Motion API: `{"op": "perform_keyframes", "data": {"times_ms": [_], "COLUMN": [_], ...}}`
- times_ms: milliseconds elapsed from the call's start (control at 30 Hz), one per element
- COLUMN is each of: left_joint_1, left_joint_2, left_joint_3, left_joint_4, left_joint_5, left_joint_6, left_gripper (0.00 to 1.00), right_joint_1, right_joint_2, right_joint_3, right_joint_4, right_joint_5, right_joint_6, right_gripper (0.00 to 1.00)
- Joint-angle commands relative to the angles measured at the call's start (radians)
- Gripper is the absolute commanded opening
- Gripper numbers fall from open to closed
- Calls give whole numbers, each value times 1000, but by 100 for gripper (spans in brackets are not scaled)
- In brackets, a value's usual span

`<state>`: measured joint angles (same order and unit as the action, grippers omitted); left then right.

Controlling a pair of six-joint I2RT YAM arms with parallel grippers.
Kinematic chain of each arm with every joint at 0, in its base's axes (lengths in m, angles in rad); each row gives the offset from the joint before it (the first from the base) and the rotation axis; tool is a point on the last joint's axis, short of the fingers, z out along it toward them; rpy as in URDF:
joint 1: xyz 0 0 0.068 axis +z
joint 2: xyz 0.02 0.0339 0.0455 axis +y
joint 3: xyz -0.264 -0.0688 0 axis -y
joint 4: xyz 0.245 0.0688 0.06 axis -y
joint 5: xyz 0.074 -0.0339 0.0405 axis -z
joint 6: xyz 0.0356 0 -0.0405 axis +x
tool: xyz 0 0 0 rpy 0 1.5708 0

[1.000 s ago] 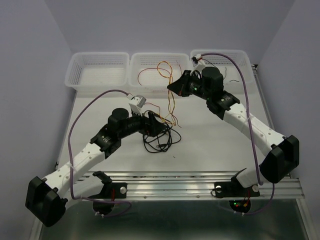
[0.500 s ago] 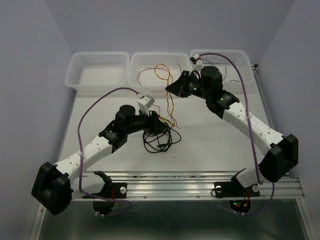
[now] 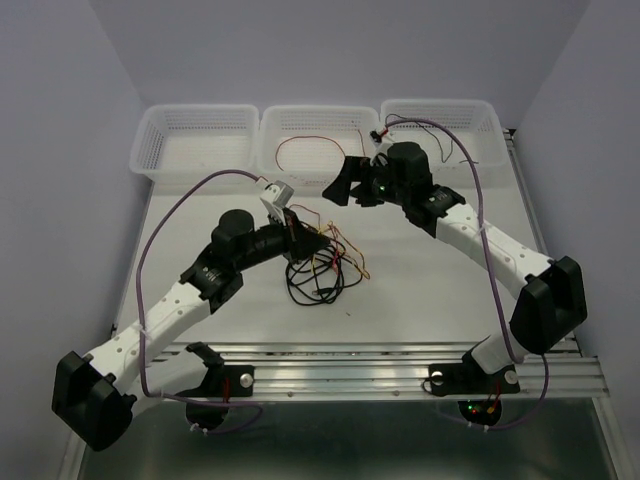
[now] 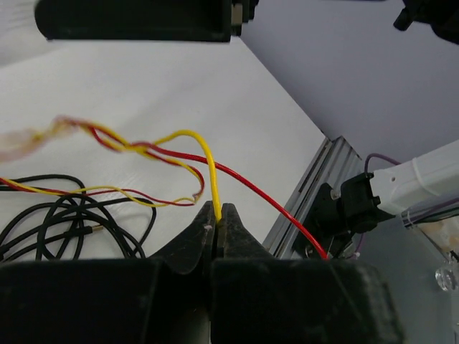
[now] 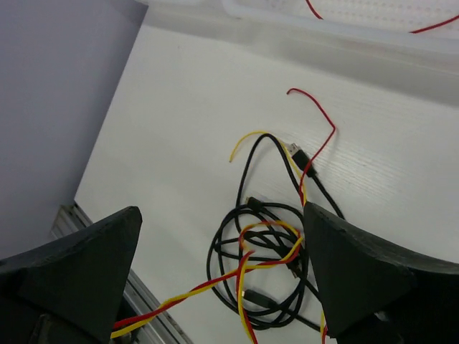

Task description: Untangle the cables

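Baskets (image 3: pixel 200 108) 3 | left pincer (image 4: pixel 217 215) pinching yellow cable (image 4: pixel 204 154) | right pincer (image 5: pixel 222 211) spread

Thin black, red and yellow cables (image 3: pixel 322 283) lie tangled together.

Left pincer (image 3: pixel 308 240) at cable tangle (image 3: pixel 322 278); red cable (image 3: pixel 297 147) in middle basket (image 3: pixel 320 112)

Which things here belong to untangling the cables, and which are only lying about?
Belong to the job:
- black cable
- yellow wire, pinched by the left gripper
- red wire twisted with it
- second red wire, inside the middle basket

Only lying about:
- left basket
- right basket
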<state>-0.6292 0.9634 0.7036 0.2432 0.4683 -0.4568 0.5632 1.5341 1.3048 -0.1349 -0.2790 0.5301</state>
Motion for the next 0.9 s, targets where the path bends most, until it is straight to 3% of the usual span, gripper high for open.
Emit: {"op": "perform_keyframes", "data": {"times_ms": [0, 233, 433, 600, 867], "left_joint_1": [-6, -6, -7, -6, -6], "left_joint_2": [14, 60, 66, 77, 75], "left_joint_3": [80, 100, 96, 96, 96], "left_joint_4": [-80, -104, -94, -96, -94], "left_joint_5": [-51, -80, -85, -63, -56], "left_joint_6": [-58, -80, -88, -71, -63], "left_gripper": [0, 0, 0, 0, 0], "right_joint_1": [4, 4, 4, 4, 14], "right_joint_2": [-69, -250, -362, -342, -229], "right_joint_3": [-50, -98, -144, -141, -122], "right_joint_4": [-15, -81, -167, -216, -220], "right_joint_5": [49, 89, -32, -312, -356], "right_joint_6": [-85, -133, -116, -193, -202], "right_gripper": [100, 100, 100, 100, 100]}}
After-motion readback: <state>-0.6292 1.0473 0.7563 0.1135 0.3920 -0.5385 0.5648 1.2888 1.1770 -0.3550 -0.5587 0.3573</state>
